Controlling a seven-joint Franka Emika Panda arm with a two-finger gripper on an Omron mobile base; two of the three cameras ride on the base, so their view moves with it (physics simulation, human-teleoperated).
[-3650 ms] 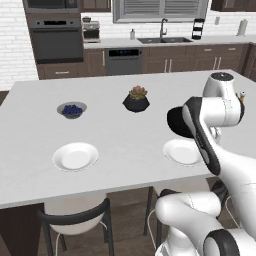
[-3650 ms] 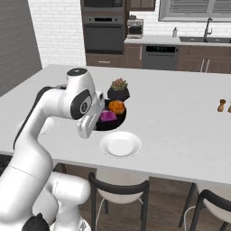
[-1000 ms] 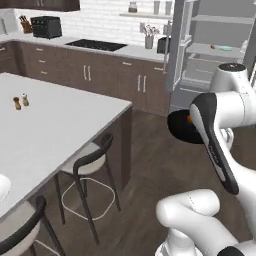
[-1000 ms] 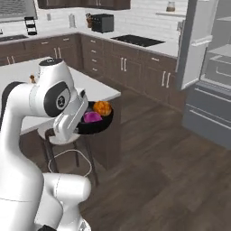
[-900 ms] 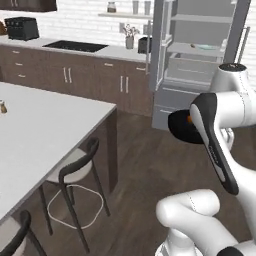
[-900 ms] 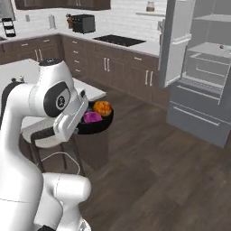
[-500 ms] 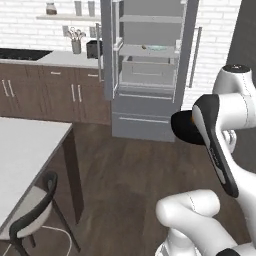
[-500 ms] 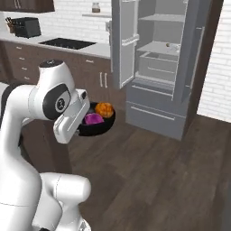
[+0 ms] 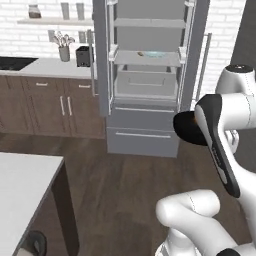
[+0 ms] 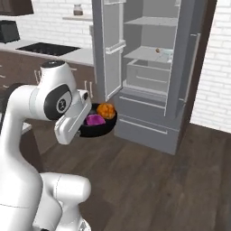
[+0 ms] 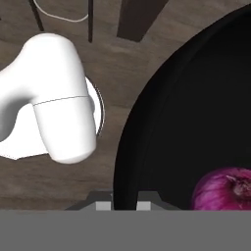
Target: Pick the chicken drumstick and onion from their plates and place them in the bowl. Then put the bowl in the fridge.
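Bowl: plain round black bowl (image 10: 98,126), held up in the air at the end of the white arm, above the dark wood floor (image 10: 171,180); rim clamped at the bottom of the hand view (image 11: 147,147); dark edge also visible past the forearm in the left base view (image 9: 186,128).
Onion: small rounded purple-red onion (image 10: 94,120), lying inside the bowl on the side nearer the arm; purple skin with dry stem end clear in the hand view (image 11: 224,189).
Drumstick: small orange-brown roasted chicken drumstick (image 10: 106,110), inside the bowl, just beside the onion, on the side toward the fridge.
Gripper: two-finger gripper (image 11: 123,202), fingers drawn narrow, pinching the bowl rim between them.
Fridge: tall grey metallic fridge (image 9: 145,75), straight ahead of the base, well apart from the bowl; both upper doors swung open, pale grey inner shelves exposed; long vertical bar handle on the right door edge (image 9: 204,65); lower drawer front closed.
Fridge contents: small items on the middle shelf (image 9: 150,53), too small to identify.
Surroundings: dark brown base cabinets (image 9: 47,107) with grey counter left of the fridge; white brick wall behind; corner of the grey island top (image 9: 22,185) at lower left of the left base view.
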